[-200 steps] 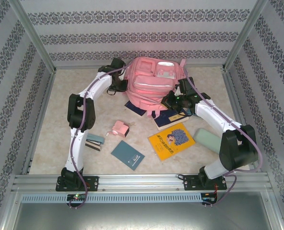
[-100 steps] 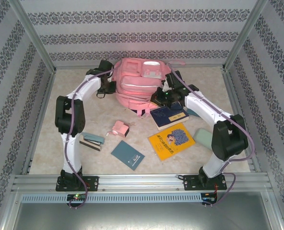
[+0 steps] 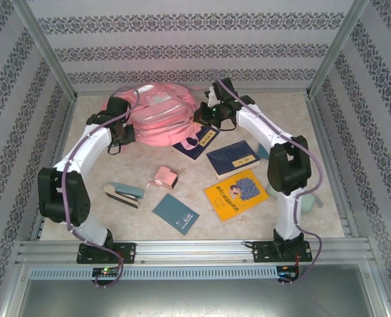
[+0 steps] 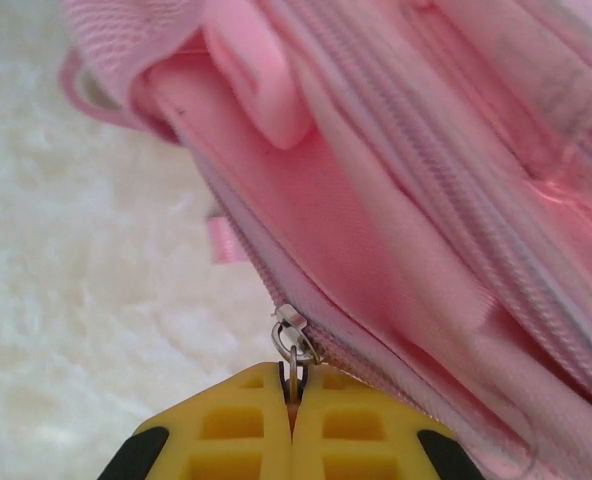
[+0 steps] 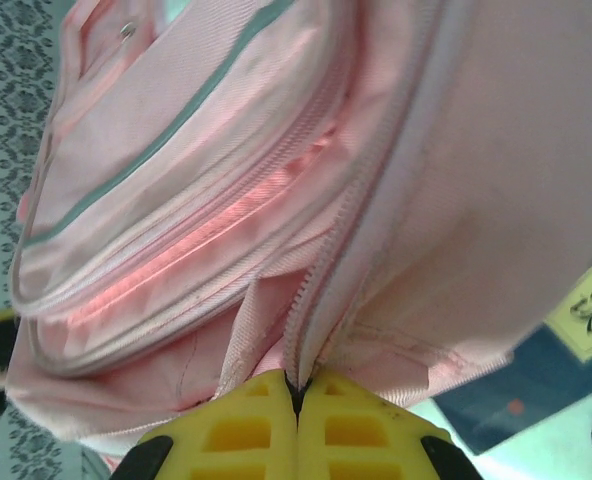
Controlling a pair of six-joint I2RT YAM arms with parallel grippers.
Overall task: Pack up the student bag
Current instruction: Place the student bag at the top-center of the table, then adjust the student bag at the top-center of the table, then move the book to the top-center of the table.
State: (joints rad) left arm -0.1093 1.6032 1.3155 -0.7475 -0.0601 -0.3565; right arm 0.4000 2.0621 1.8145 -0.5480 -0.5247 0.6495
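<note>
Both arms stretched to the far end of the surface [image 3: 301,119], one on each side of the student bag [image 3: 159,113], which lay by the back wall, left of centre. The left arm swung wide along the left wall. The left claw [image 3: 121,134] sat at the bag's left flank, its yellow fingers [image 4: 236,420] pressed together on the metal zipper pull [image 4: 294,345]. The right arm stood tall with its elbow high, and the right claw [image 3: 205,116] was pinched shut on the bag's zipper seam [image 5: 311,300].

A yellow book [image 3: 235,193], a dark blue book [image 3: 232,158], a teal notebook [image 3: 176,213] and a small pink pouch [image 3: 164,177] were scattered mid-surface, leaving bare room at the far right. The top was mottled beige, and striped patterned wallpaper ran around it between metal posts.
</note>
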